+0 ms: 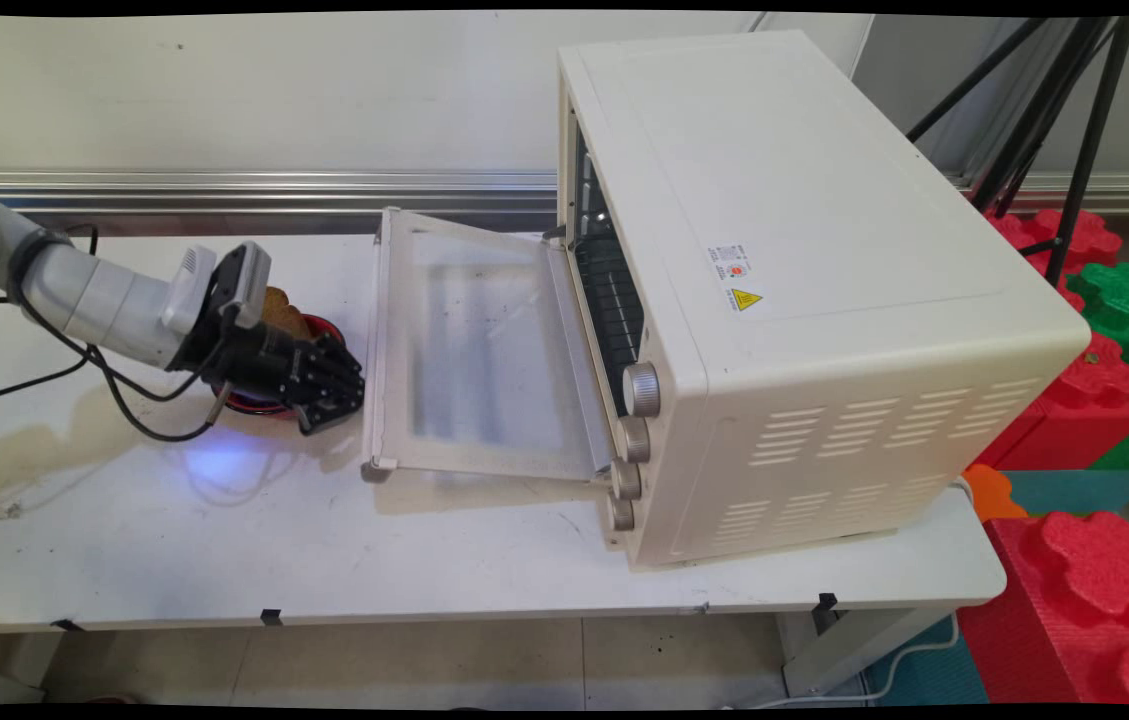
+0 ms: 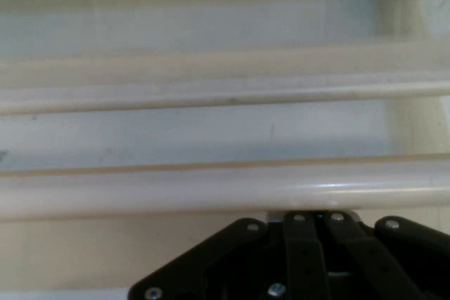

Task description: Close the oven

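White laminate, scuffed and stained toward its left end, makes up the table (image 1: 224,540) in the main view; a pale wall with a metal rail runs behind it, and red and green foam blocks (image 1: 1094,400) are stacked at the right beside black tripod legs (image 1: 1074,130). A cream toaster oven (image 1: 824,300) sits on the table's right half, its glass door (image 1: 474,350) dropped flat toward the left, with four knobs (image 1: 640,390) in a column on the front. The arm reaches in low from the left, and the black hand (image 1: 329,385) lies just beside the door's outer edge, near its handle. Behind the hand sits a red bowl (image 1: 259,402), mostly hidden by the wrist, with something brown (image 1: 282,312) showing above it — what that is cannot be made out. The oven's interior is dark; only a wire rack (image 1: 614,290) shows.

From the hand view, cream bars of the oven door fill the picture: the handle (image 2: 211,187) crosses just above the black linkage (image 2: 302,265), and the glass pane lies beyond. The fingers are cut off here but the main view shows the hand shut — I cannot tell whether it touches the handle.
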Robot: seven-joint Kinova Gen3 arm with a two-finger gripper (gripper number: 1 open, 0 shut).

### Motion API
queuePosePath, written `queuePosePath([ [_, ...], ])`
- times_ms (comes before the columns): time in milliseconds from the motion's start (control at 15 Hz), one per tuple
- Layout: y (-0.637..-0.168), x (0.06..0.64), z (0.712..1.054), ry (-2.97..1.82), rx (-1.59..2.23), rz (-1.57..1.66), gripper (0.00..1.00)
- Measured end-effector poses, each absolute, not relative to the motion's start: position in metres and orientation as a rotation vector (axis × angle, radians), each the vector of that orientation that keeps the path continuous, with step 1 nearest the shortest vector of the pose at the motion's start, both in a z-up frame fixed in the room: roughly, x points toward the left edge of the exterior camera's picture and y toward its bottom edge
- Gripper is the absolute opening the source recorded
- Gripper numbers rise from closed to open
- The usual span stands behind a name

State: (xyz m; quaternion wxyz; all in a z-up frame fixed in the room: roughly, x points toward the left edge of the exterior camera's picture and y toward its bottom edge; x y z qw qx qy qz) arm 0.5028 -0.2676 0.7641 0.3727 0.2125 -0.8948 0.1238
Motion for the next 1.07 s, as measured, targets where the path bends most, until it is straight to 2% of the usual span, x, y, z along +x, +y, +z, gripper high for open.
queuePosePath([
  [1067, -0.292, 0.485, 0.824, -2.138, 0.46, 0.408, 0.0],
])
